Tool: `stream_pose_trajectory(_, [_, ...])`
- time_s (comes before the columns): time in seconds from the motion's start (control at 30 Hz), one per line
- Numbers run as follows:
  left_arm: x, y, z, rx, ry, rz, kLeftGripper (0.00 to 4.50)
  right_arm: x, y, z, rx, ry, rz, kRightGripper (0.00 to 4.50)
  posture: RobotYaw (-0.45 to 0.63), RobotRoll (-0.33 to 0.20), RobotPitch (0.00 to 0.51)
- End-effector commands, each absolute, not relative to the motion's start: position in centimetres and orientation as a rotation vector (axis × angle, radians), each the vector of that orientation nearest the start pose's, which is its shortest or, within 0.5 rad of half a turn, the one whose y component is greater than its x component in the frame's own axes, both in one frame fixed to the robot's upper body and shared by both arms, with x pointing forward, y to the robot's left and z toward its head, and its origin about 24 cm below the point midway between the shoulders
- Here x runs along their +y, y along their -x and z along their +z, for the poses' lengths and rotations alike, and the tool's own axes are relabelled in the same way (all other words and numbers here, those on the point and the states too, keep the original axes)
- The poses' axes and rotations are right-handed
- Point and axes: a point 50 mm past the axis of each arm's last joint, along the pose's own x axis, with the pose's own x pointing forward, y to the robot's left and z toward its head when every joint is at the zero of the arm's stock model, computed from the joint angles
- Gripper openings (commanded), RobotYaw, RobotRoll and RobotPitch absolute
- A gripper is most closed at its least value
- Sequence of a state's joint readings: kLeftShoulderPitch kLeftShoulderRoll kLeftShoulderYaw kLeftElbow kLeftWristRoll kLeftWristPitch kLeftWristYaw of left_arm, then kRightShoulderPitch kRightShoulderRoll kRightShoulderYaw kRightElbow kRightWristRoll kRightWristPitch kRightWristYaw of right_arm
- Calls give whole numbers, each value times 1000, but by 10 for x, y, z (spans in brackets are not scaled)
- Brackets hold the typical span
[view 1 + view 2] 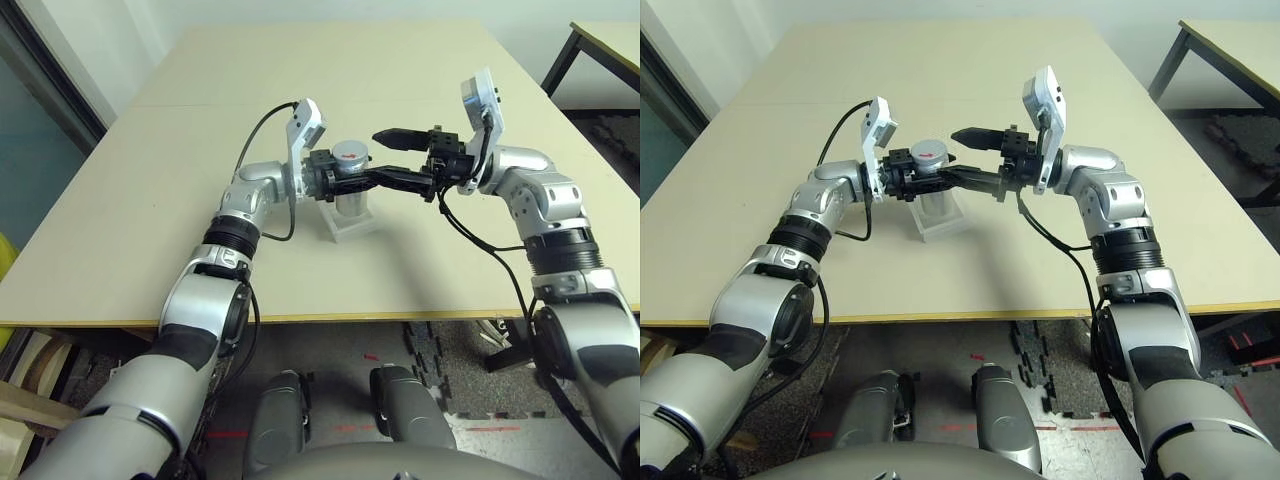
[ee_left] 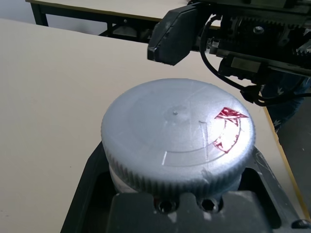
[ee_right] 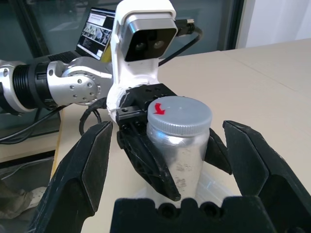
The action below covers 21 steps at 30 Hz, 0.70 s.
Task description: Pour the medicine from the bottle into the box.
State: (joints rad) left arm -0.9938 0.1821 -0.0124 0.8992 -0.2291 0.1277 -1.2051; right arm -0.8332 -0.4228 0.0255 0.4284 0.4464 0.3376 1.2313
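The left gripper is clamped on the bottle, fingers pressed against its silver body just under the cap, and it holds the bottle upright in the middle of the table. The round grey cap is on, with a red mark on its top face. Right beneath the bottle sits the box, clear and pale, resting on the tabletop; whether the bottle's base touches it cannot be told. From the right comes the right gripper, pointing leftward and level, its two black fingers spread wide apart with nothing between them gripped. One finger shows on the far side of the cap, the other runs on the near side toward the bottle, and the bottle stands just beyond the open gap between them. In the right wrist view the fingers show to the left and right of the bottle beyond them, apart from its body. Both silver forearms reach in over the near edge of the table.
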Motion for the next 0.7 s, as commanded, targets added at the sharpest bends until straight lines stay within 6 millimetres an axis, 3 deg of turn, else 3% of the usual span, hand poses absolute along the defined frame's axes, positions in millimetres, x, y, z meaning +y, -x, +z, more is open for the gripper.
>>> stream_pose_trajectory(0.03, [90,-373,150,56,-26,-1323,2724,-143,-350,197,-78,35,1312,4500,-271,0,44])
stream_pose_trajectory(0.7, [78,-370,156,24,-89,-1383,2724,-133,-357,196,-54,62,1340,4500,-273,0,39])
